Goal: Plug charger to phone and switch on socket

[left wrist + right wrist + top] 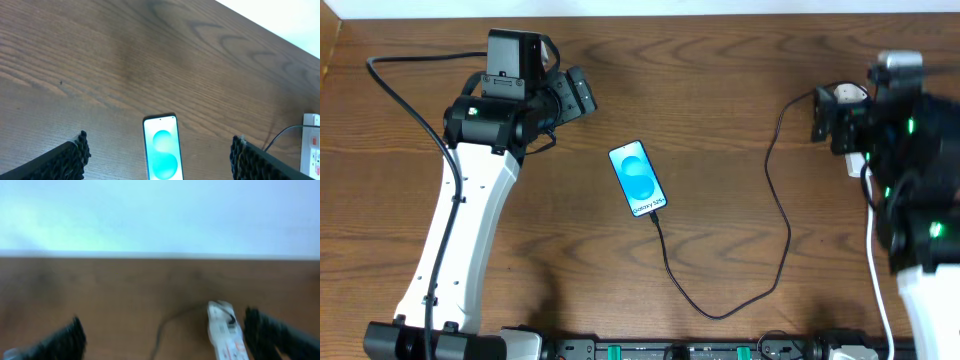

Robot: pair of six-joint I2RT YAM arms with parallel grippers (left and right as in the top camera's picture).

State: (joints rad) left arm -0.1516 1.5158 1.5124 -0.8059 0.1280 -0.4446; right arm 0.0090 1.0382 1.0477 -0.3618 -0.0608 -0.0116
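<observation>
The phone (637,180) lies flat mid-table, its blue screen lit. The black charger cable (782,225) meets the phone's near end, loops toward the front edge and rises to a black plug (847,95) at the socket. The socket strip (857,160) is mostly hidden under my right arm. My left gripper (582,95) is open and empty, up and left of the phone. In the left wrist view the phone (161,150) lies between the open fingers (160,145). My right gripper (164,327) is open above the strip (225,335), which lies by its right finger; this view is blurred.
The strip's white cord (875,275) runs down the right side toward the front edge. The strip's end also shows at the right edge of the left wrist view (311,145). The brown wooden table (720,60) ends at a pale back edge.
</observation>
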